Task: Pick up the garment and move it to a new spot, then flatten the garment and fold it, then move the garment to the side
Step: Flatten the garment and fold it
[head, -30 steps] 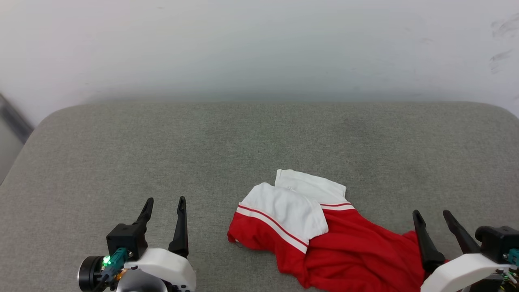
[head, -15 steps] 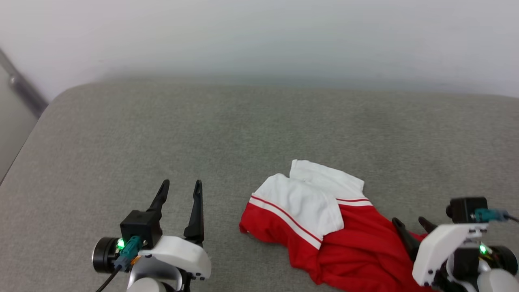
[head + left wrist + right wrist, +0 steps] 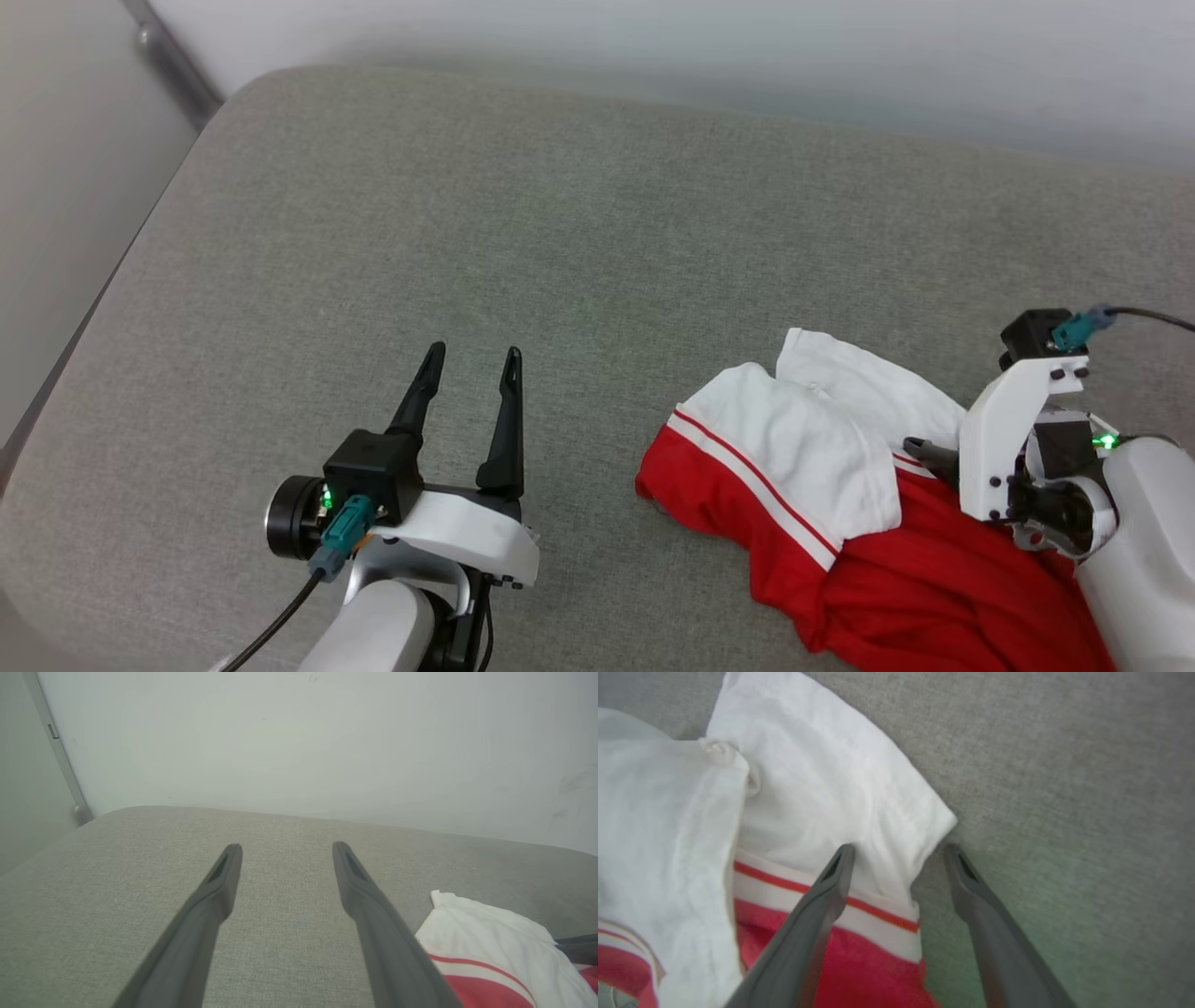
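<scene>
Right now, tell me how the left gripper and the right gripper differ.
The left gripper is over bare grey cushion, apart from the garment; the right gripper straddles the edge of its white sleeve. The left gripper points forward, the right gripper steeply downward. Both are open, holding nothing.

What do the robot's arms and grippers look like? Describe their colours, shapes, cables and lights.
The left gripper and right gripper each have two long, dark, tapering fingers on a black block, fixed to a white moulded wrist shell. A teal plug with a black cable and a small green light sit at each wrist. The forearms are pale grey.
</scene>
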Controlling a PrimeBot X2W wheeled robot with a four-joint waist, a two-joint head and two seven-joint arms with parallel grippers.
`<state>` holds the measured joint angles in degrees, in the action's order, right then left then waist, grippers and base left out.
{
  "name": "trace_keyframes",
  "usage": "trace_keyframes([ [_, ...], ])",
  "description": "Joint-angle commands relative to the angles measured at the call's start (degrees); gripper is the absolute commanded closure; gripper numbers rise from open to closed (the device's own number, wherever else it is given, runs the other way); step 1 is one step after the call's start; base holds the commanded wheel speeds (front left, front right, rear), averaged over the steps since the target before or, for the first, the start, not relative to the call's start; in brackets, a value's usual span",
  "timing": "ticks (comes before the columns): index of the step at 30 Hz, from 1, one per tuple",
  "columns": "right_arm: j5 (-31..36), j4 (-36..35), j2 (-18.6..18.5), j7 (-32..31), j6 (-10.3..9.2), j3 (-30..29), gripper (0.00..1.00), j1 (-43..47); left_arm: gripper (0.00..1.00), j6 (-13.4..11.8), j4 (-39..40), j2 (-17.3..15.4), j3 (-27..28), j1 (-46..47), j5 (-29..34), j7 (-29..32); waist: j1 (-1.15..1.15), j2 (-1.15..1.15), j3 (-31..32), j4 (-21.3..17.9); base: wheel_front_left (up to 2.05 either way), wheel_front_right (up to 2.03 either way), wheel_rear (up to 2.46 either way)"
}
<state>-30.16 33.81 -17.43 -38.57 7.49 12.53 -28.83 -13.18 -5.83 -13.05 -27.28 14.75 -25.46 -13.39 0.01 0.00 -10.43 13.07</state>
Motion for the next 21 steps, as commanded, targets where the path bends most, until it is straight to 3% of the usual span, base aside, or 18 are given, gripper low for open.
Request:
trace_keyframes([
  [1,-0.28,1.92,-0.14,-1.34,0.0,1.14,0.0,-0.29,0.0,0.06,-0.26,0.29,0.06,0.86,0.05,-0.45,-0.01,0.0,-0.58,0.59,0.0,0.0,0.0],
  [2,-0.63,3.43,0.04,-2.18,0.0,1.97,0.0,-0.16,0.0,0.0,-0.42,0.5,-0.02,0.79,0.08,-0.54,-0.01,0.0,-0.59,0.66,0.0,0.0,0.0],
  [3,-1.05,4.49,0.23,-2.67,0.0,2.72,0.36,-0.25,0.0,-0.06,-0.55,0.61,-0.06,0.72,0.11,-0.64,-0.01,0.0,-0.6,0.7,0.0,0.0,0.0],
  [4,-1.14,4.91,0.28,-2.64,0.0,3.59,0.85,-0.47,0.0,-0.03,-0.74,0.68,-0.01,0.64,0.05,-0.74,-0.01,0.0,-0.59,0.67,0.0,0.0,0.0],
  [5,-1.41,5.19,0.35,-2.25,0.0,4.2,1.0,-0.74,0.0,-0.05,-0.92,0.67,0.17,0.5,-0.03,-0.84,-0.01,0.0,-0.48,0.45,0.0,0.0,0.0],
  [14,-0.48,-2.18,-2.43,8.81,0.0,3.09,1.0,-2.95,0.0,-0.48,-1.32,-0.59,1.29,-1.52,-0.3,-1.15,-0.01,0.0,2.02,-4.4,0.0,0.0,0.0],
  [18,0.1,-5.4,-3.06,10.96,0.0,-2.19,1.0,2.43,0.0,-0.91,-0.95,-1.28,1.39,-2.41,-0.52,-0.66,-0.01,0.0,3.44,-6.64,0.0,0.0,0.0],
  [19,0.38,-6.24,-2.04,11.78,0.0,-7.91,1.0,8.3,0.0,-1.19,-0.61,-1.69,1.42,-3.03,-0.7,-0.28,-0.01,0.0,4.23,-7.78,0.0,0.0,0.0],
  [21,1.39,-6.01,-0.97,12.28,0.0,-11.55,1.0,12.19,0.0,-1.26,-0.25,-1.91,1.32,-3.21,-0.78,-0.03,-0.01,0.0,4.51,-8.16,0.0,0.0,0.0],
])
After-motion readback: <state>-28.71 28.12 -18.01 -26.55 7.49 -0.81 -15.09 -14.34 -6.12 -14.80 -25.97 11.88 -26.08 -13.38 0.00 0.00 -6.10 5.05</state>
